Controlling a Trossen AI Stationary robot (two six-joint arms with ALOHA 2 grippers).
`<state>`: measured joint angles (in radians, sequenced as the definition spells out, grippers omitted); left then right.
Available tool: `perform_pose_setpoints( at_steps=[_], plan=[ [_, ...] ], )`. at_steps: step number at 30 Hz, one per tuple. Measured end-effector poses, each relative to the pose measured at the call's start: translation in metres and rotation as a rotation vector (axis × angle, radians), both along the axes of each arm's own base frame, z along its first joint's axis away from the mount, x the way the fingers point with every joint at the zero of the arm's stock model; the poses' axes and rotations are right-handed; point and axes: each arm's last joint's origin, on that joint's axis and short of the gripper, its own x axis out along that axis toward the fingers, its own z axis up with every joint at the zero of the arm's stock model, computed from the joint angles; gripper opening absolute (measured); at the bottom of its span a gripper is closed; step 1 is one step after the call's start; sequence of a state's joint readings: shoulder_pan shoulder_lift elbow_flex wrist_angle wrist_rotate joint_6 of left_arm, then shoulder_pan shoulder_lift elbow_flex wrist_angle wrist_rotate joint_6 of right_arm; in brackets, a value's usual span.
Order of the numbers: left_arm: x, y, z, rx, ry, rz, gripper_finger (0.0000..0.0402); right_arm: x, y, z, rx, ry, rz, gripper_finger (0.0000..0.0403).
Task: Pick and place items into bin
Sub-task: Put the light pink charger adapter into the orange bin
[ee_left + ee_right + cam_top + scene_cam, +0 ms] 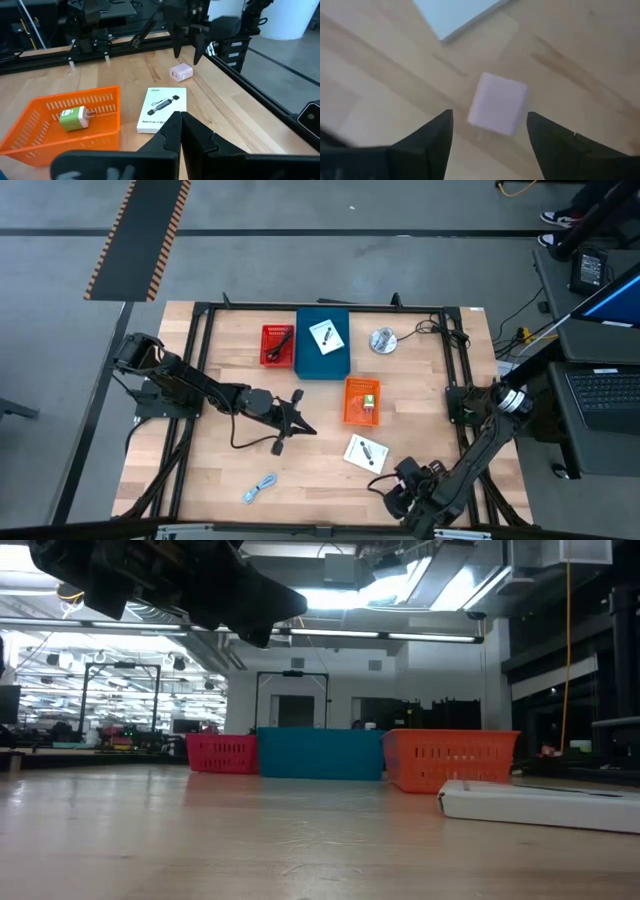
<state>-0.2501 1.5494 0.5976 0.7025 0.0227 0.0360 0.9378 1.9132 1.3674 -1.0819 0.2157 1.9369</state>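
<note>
Jaws spread above pink block (497,104) (boxy).

pink block (497,104) lying flat on wood | white card (366,452) lying beside it | second card (327,336) resting in blue bin (322,358) | light-blue cable (260,488) lying coiled near table's front edge

Bare tabletop (230,370) left of the three bins (321,345)

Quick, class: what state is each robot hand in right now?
Left hand: shut, holding nothing.
Right hand: open above the pink block, not gripping it.
</note>
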Motion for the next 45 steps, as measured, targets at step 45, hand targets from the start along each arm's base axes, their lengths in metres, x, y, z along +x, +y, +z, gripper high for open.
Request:
perform_pose_setpoints(
  at_steps=[45],
  plan=[
    [-0.001, 0.001, -0.003, 0.024, 0.029, 0.001, 0.0002, 0.016, 0.000, -0.028, -0.058, 0.025, 0.001, 0.0149]
  ],
)
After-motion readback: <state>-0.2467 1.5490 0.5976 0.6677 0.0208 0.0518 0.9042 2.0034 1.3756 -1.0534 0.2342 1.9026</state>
